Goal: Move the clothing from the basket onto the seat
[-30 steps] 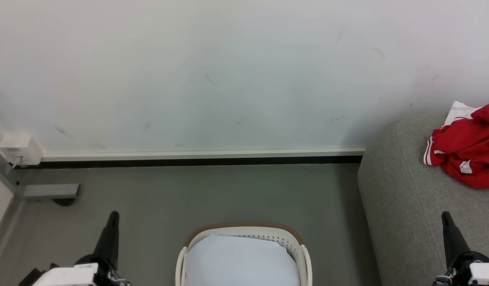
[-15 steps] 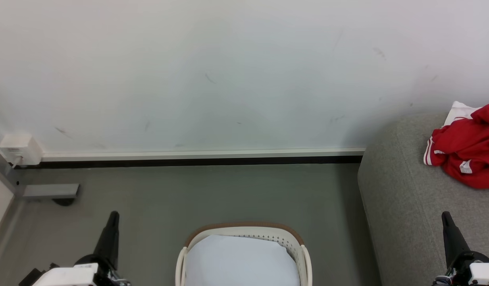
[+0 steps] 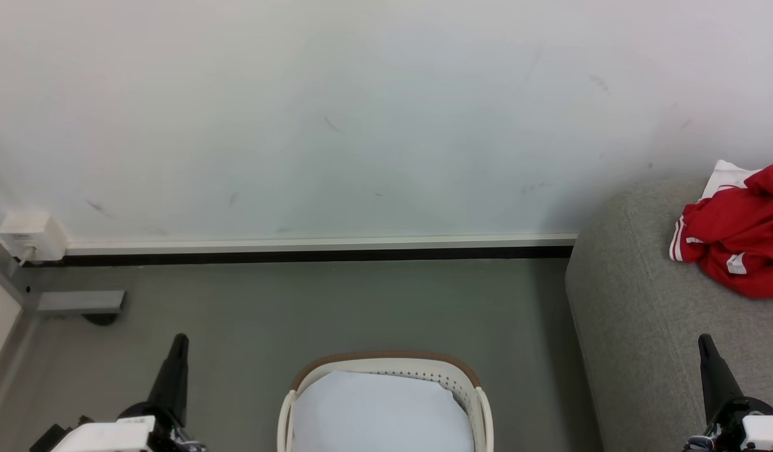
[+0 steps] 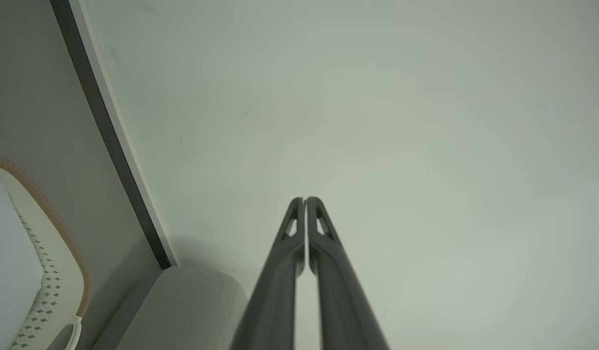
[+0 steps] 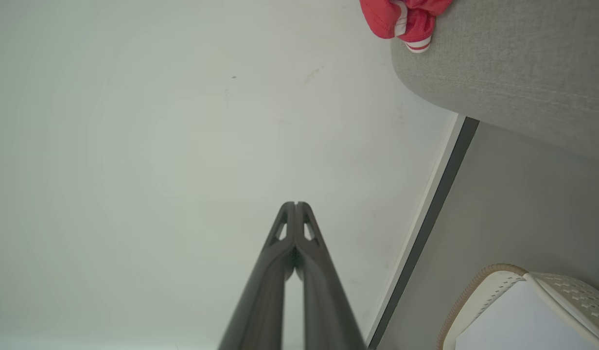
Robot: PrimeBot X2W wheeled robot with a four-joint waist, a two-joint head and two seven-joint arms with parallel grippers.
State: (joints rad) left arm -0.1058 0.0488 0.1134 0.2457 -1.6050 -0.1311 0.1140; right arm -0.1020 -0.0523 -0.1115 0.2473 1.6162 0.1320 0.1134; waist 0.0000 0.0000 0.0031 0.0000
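Observation:
The red clothing [image 3: 738, 242] with white stripes lies crumpled on the grey seat [image 3: 637, 314] at the right edge of the head view; a bit of it [image 5: 401, 19] shows in the right wrist view on the seat [image 5: 513, 73]. The white basket [image 3: 462, 380] with a brown rim stands on the floor at bottom centre, a pale sheet inside it. My left gripper [image 3: 179, 342] is shut at the lower left, left of the basket. My right gripper [image 3: 704, 342] is shut at the lower right, over the seat. Both hold nothing. The wrist views show the left gripper [image 4: 305, 200] and the right gripper [image 5: 295, 204] with tips together.
A white wall [image 3: 361, 113] with a dark baseboard [image 3: 298, 254] runs behind the grey floor [image 3: 336, 307]. A small white box [image 3: 32, 235] and a grey bracket [image 3: 79, 302] sit at the far left. The basket rim [image 4: 61, 228] and its far end [image 5: 479, 287] show in the wrist views.

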